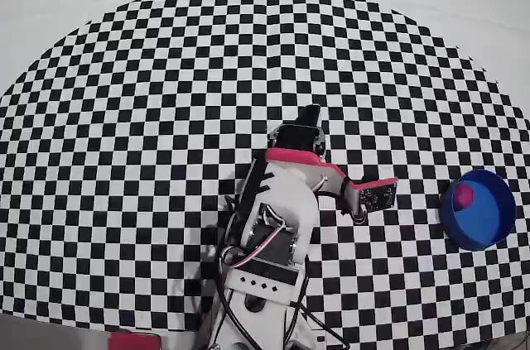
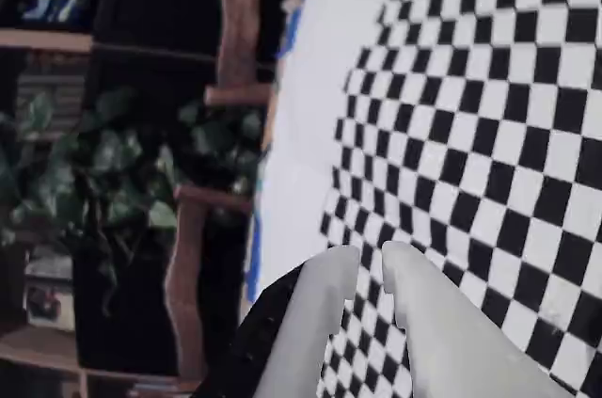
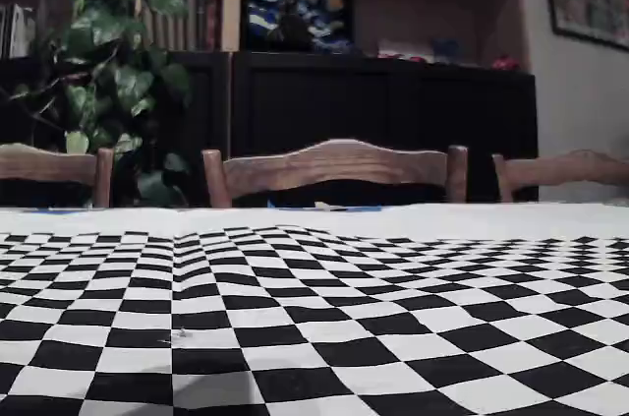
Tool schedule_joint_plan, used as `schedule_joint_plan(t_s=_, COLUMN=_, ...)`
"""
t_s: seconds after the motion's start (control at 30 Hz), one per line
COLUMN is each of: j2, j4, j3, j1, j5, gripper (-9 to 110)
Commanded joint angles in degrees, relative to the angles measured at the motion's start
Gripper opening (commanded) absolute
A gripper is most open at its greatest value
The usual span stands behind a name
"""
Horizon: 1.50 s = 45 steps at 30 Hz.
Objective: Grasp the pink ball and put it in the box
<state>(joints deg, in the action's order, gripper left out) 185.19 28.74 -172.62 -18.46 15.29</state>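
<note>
The pink ball (image 1: 463, 195) lies inside the box (image 1: 494, 232), resting against the inner wall on the side that faces the arm in the overhead view, so by how things lie the placing part of the task looks done. The box stands on the checkered mat (image 1: 166, 118) near its right edge in that view, well apart from the arm's base. The gripper (image 2: 369, 268) carries nothing: in the wrist view its two pale fingers (image 2: 320, 309) stand almost together, with only a thin gap between the tips and no ball in it, so I judge it closed and empty. Its camera looks out past the mat's edge toward a wooden chair (image 2: 240, 87) and a leafy plant (image 2: 113, 172), which suggests the arm is folded away from the box. The fixed view shows only mat, chairs and shelves, neither ball nor box.
</note>
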Motion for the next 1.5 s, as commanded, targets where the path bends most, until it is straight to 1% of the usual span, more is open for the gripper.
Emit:
schedule_joint_plan(t_s=0.0, j2=1.1, j4=2.8, j3=0.0, j1=2.3, j5=-1.1, gripper=0)
schedule_joint_plan(t_s=0.6, j2=1.1, j4=13.6, j3=-5.5, j1=14.2, j5=-1.2, gripper=0)
schedule_joint_plan(t_s=0.77, j2=1.1, j4=17.5, j3=-5.7, j1=14.9, j5=-2.1, gripper=0)
schedule_joint_plan(t_s=1.0, j2=1.1, j4=17.8, j3=-5.7, j1=15.0, j5=-2.9, gripper=0)
schedule_joint_plan(t_s=1.27, j2=1.1, j4=18.4, j3=-5.4, j1=15.0, j5=-8.7, gripper=0)
schedule_joint_plan(t_s=1.47, j2=1.1, j4=18.4, j3=-5.4, j1=15.2, j5=-8.4, gripper=0)
